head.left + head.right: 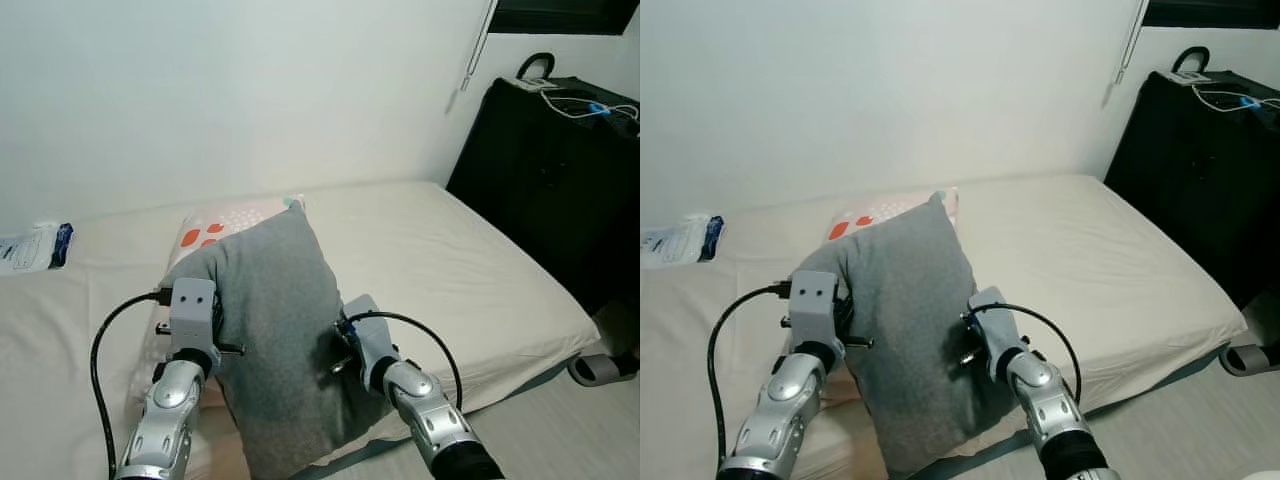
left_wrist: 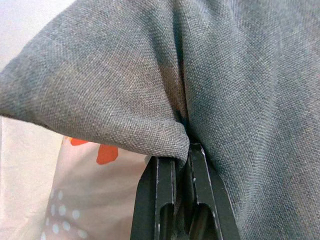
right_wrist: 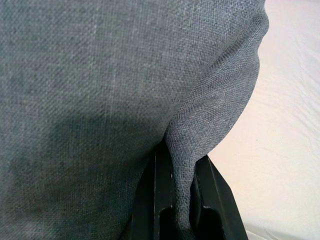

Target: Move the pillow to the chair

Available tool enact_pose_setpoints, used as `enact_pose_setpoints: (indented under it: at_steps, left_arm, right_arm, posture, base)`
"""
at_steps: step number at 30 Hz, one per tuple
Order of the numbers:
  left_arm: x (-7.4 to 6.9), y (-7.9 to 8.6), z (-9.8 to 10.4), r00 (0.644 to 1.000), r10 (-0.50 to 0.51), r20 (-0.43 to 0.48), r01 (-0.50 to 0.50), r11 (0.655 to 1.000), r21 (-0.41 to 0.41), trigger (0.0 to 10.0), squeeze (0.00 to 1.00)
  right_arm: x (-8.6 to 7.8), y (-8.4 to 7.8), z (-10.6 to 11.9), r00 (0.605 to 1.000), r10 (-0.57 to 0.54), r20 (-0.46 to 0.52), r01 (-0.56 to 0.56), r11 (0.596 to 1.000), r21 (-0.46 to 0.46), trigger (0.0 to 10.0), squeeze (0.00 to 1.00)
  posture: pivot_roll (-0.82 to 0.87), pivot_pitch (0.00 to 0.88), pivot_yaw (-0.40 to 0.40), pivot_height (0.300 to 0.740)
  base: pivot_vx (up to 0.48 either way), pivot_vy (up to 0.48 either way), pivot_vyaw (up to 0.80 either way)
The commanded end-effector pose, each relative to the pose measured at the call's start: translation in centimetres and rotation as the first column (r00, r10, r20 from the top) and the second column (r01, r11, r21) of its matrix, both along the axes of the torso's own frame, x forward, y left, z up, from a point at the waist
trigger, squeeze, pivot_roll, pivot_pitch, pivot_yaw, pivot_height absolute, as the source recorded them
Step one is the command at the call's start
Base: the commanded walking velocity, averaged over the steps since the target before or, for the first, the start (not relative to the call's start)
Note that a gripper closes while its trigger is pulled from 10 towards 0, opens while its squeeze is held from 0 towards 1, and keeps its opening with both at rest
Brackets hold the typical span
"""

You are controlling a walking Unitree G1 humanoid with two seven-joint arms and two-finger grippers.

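A grey pillow (image 1: 275,330) stands upright above the near part of the bed, held between both arms. My left gripper (image 2: 182,160) is shut on a fold of the pillow's left edge. On the pillow's right edge my right gripper (image 3: 182,167) is shut on another pinch of the grey cloth. In the eye views the fingers are buried in the fabric beside the left wrist (image 1: 193,310) and the right wrist (image 1: 362,335). Behind the grey pillow lies a white pillow (image 1: 215,230) with orange spots.
The bed (image 1: 470,270) with a cream sheet runs from the wall toward me. A black cabinet (image 1: 545,170) with cables on top stands at the right. A plastic packet (image 1: 35,247) lies on the bed at the far left. Pale floor (image 1: 560,430) shows at bottom right.
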State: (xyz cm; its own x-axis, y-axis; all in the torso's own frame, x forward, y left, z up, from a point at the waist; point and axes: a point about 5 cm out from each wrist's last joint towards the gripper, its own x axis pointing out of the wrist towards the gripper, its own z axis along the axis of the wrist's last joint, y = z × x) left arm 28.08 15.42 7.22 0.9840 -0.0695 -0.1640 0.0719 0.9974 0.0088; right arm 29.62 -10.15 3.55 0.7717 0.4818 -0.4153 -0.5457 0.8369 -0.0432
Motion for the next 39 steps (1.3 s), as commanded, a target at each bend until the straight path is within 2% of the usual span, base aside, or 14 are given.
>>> enact_pose_setpoints:
  at_steps: [1, 20, 39]
  left_arm:
    - [-0.38, -2.07, -0.27, 0.996, -0.086, -0.013, 0.086, 0.996, -0.009, 10.0, 0.0]
    - [-0.29, -2.65, -0.08, 0.993, -0.113, 0.018, 0.113, 0.994, 0.005, 10.0, 0.0]
    - [-0.09, -2.65, 0.1, 0.994, -0.105, 0.03, 0.105, 0.994, 0.008, 10.0, 0.0]
  right_arm:
    - [0.44, 1.3, 1.55, 0.997, 0.04, 0.071, -0.044, 0.998, 0.049, 10.0, 0.0]
    - [0.64, 0.99, 1.41, 0.995, -0.026, 0.101, 0.017, 0.996, 0.083, 10.0, 0.0]
    - [1.0, 1.24, 1.9, 0.993, -0.021, 0.12, 0.009, 0.995, 0.101, 10.0, 0.0]
  posture:
    - [0.05, 0.0, -0.107, 0.74]
    - [0.05, 0.0, -0.099, 0.74]
    - [0.06, 0.0, -0.106, 0.74]
  base:
    - [0.0, 0.0, 0.0]
    - [0.0, 0.0, 0.0]
    - [0.0, 0.0, -0.75]
